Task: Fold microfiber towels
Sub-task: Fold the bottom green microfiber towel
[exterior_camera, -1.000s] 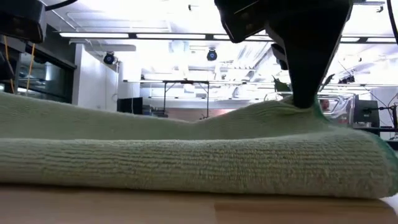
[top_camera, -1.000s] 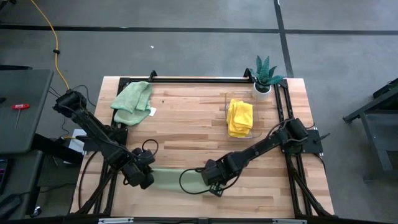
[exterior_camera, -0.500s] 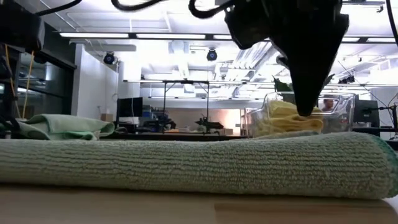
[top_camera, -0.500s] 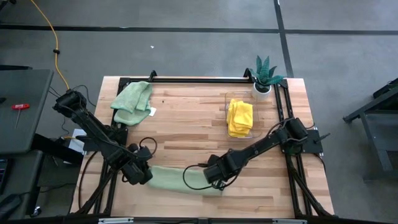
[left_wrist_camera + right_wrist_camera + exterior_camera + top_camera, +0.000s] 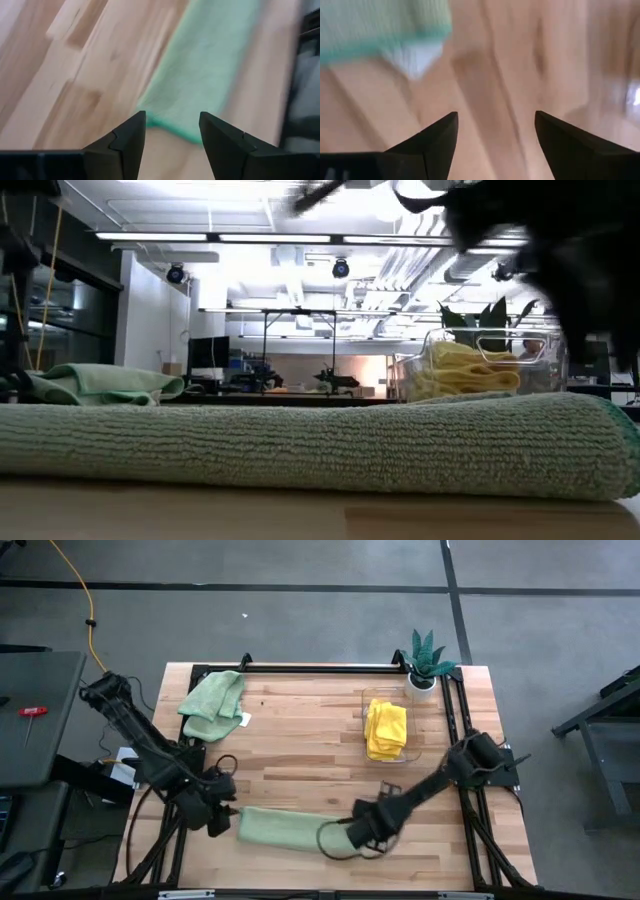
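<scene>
High view: the left claw (image 5: 222,817) is seen low over the wooden slatted worktop (image 5: 300,740), just beside the left end of a pale sage green microfiber towel folded into a long strip (image 5: 285,828). Its fingers (image 5: 127,137) are held apart with nothing between them, and the towel's end is seen just ahead of the tips in the left wrist view. Farther from this claw, toward the worktop's far left corner, a second pale green microfiber towel lying crumpled (image 5: 213,703) is found. The folded strip lies flat between the two claws. At its right end the right claw (image 5: 362,833) is placed, with its fingers (image 5: 437,137) spread wide and empty; a towel corner is seen just beyond them over bare wood. Well beyond the right claw, a pile of bright yellow microfiber towels (image 5: 386,728) is held in a clear plastic bin (image 5: 361,705), and a small green potted plant (image 5: 426,662) is stood just past it.
</scene>
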